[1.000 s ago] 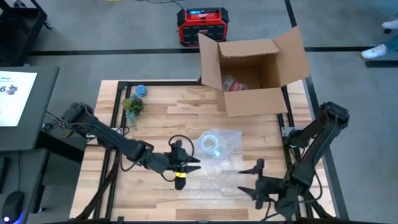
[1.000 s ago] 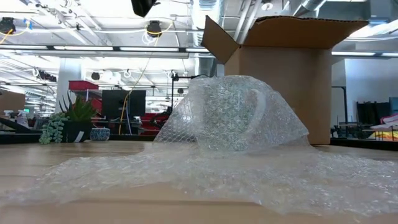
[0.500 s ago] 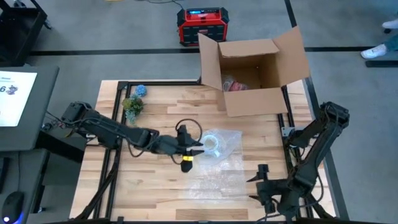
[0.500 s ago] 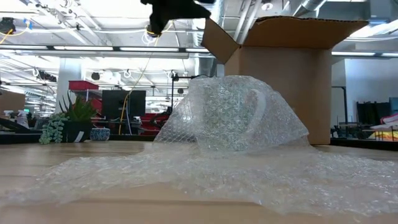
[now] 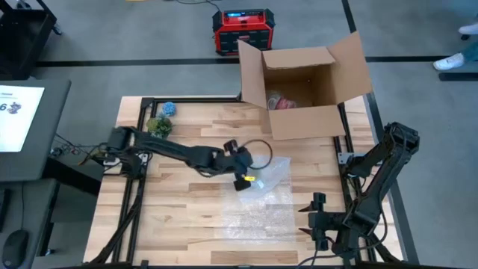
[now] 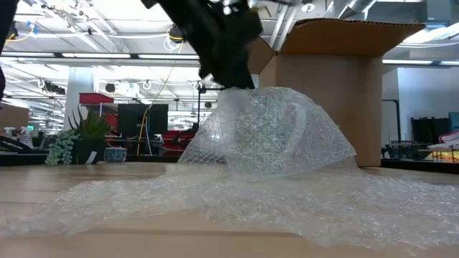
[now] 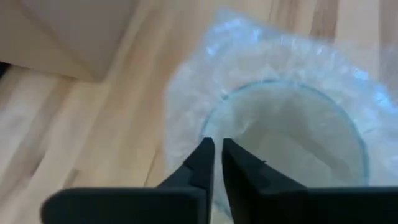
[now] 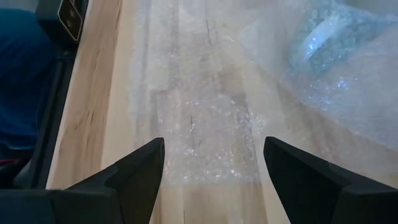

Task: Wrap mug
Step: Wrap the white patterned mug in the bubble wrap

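High view: the left claw (image 5: 245,179), fingers nearly closed, has swung in over the mug (image 6: 265,132), half-draped in bubble wrap (image 5: 263,213) below the cardboard box (image 5: 302,82); folding looks imminent. Right claw (image 8: 211,165) waits wide.

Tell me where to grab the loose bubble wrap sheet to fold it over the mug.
Probably pinch the bubble wrap at its free flat edge near the table's front, coming from the right gripper's side. That part lies flat and clear; the left gripper crowds the mug.
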Motion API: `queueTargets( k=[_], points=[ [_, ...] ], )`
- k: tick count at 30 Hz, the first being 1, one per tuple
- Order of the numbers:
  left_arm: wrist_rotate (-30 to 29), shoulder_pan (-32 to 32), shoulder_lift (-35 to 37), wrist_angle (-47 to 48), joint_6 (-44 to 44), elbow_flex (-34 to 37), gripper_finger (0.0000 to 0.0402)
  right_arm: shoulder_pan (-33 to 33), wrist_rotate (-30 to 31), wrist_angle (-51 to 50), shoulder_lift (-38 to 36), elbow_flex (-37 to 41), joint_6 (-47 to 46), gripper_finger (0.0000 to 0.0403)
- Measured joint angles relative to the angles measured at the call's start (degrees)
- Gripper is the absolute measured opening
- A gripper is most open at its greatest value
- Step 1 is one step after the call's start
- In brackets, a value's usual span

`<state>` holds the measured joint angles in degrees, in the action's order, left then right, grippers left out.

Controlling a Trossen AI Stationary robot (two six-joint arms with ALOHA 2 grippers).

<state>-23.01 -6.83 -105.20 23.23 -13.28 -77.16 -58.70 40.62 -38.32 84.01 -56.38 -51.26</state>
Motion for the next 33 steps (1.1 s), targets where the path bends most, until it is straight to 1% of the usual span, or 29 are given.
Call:
queueTargets(
  k=[5, 11, 16, 18, 22, 24, 25, 28, 31, 33],
  points=[
    [-0.5, 0.0, -6.7, 3.1, 0.0, -5.5, 0.0007, 0.4, 0.0, 0.9, 0.0, 0.0, 0.5, 0.0265],
    [2.8, 0.2, -11.5, 4.4, 0.0, -10.0, 0.0001, 0.4, 0.0, 1.3, 0.0, 0.0, 0.6, 0.0265],
    [3.5, -0.7, -12.1, 11.6, 0.0, -14.6, 0.0, 0.4, 0.0, 1.6, 0.0, 0.0, 0.7, 0.0265],
    [3.9, -1.3, -12.0, 16.5, -0.5, -18.2, 0.0, 0.4, 0.0, 1.5, 0.0, 0.0, 0.7, 0.0265],
    [3.8, -2.6, -11.3, 25.4, -1.6, -27.8, 0.0, 0.4, 0.0, 1.5, 0.0, 0.0, 0.7, 0.0265],
    [3.9, -2.9, -11.3, 27.2, -1.8, -30.4, 0.0, 0.4, 0.0, 1.5, 0.0, 0.0, 0.7, 0.0265],
    [4.5, -2.9, -11.4, 26.9, -1.7, -31.0, 0.0, 0.4, 0.0, 1.5, 0.0, 0.0, 0.7, 0.0265],
    [9.2, -2.5, -11.6, 26.0, -2.1, -31.2, 0.0, 0.4, 0.0, 1.5, 0.0, 0.0, 0.7, 0.0265],
    [9.7, -1.6, -13.4, 27.8, -3.3, -31.4, 0.0, 0.4, 0.0, 1.5, 0.0, 0.0, 0.7, 0.0265],
    [9.7, -0.7, -16.2, 28.6, -3.3, -31.4, 0.0, 0.4, -0.1, 1.5, 0.0, 0.0, 0.7, 0.0265]
  ],
)
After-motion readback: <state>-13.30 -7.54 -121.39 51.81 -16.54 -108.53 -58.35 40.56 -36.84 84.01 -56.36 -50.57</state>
